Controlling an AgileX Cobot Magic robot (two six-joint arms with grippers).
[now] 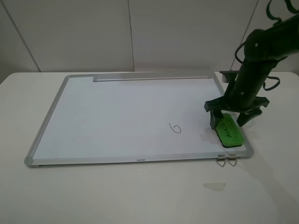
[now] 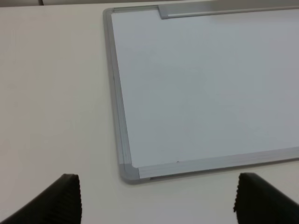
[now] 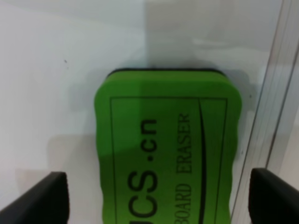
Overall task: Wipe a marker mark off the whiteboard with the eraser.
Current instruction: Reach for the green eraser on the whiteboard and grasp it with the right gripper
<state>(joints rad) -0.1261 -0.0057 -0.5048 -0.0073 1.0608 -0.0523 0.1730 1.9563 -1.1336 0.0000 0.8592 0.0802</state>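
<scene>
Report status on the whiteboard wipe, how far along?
Early. Done: the right end effector is lined up over the eraser, fingers open on either side. In hand: the grasp, not closed yet. To do: the marker mark sits intact on the whiteboard, so pickup and the wipe itself remain.

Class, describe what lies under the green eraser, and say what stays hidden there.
The bright green oblong eraser lies flat on the white, silver-framed whiteboard. A dark layer edges its underside. The board surface beneath it is covered, so unseen.
</scene>
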